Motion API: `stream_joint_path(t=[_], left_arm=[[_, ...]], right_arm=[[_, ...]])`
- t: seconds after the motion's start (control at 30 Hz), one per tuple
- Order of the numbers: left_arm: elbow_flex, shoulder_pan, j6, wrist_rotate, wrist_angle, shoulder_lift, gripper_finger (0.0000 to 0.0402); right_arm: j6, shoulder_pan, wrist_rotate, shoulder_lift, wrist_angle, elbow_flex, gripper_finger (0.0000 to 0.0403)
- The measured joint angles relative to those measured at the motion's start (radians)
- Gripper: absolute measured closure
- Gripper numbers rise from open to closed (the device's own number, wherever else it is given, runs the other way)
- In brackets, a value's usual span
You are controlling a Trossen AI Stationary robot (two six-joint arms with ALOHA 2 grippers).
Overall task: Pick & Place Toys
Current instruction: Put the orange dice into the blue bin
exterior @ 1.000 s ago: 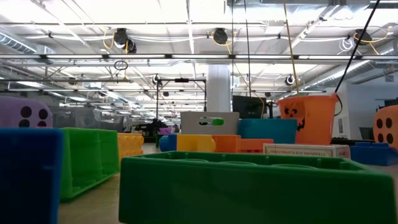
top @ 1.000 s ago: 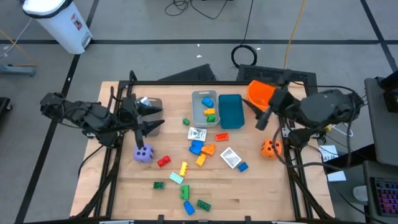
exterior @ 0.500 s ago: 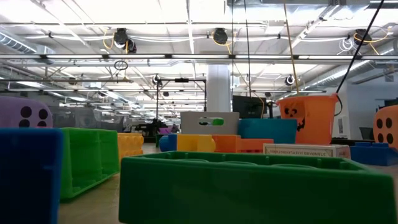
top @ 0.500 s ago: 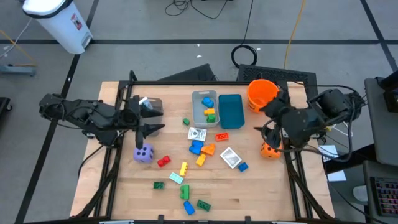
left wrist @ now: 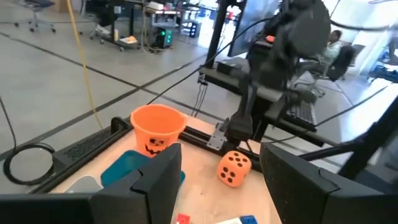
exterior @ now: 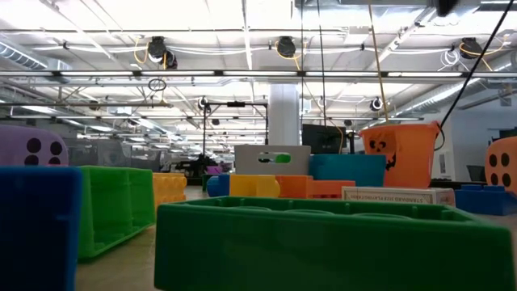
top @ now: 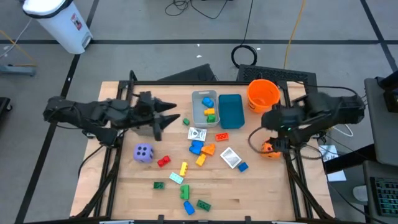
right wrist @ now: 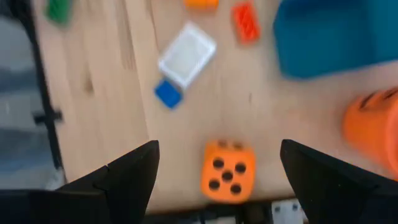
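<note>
1. Orange die [top: 269, 149] sits at the right edge of the table [top: 261, 193] in the high view, just under the right gripper [right wrist: 217, 163]; in the right wrist view the die shows between the two spread fingers [right wrist: 130, 171], and nothing is held.
2. The left gripper [top: 175, 113] is left of centre in the high view, its tips pointing right toward the grey bin [top: 200, 101]. Its fingers [left wrist: 158, 177] stand apart and empty in the left wrist view.
3. The purple die [top: 143, 152] lies below the left gripper in the high view, with a red brick [top: 163, 161] just to its right.
4. The grey bin holds blue, yellow and green bricks [top: 209, 112]; the teal bin [top: 231, 111] touches its right side, and the orange bucket [top: 262, 94] stands to the right of that.
5. Below the bins in the high view, at mid-frame, lie two white packets [top: 231, 157], a blue brick [top: 196, 148] and an orange brick [top: 208, 150].
6. More green, blue and yellow bricks are scattered toward the bottom centre of the high view.
7. A green brick [exterior: 323, 242] fills the bottom foreground of the low view.
</note>
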Motion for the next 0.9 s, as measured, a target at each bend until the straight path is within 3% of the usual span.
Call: stream_joint_path(t=[0.23,0.5,0.9], left_arm=[[0.0,0.038,-0.065,0.051,0.048,0.095,0.0174],[0.0,0.054,-0.075,0.1,0.06,0.123,0.0174],[0.0,0.054,-0.045,0.122,0.058,0.123,0.0174]], right_arm=[[-0.038,-0.015,-0.034,-0.034,-0.003,-0.27,0.0078],[0.027,-0.015,-0.035,-0.035,0.009,-0.474,0.0078],[0.09,-0.015,-0.087,-0.036,0.042,-0.591,0.0078]])
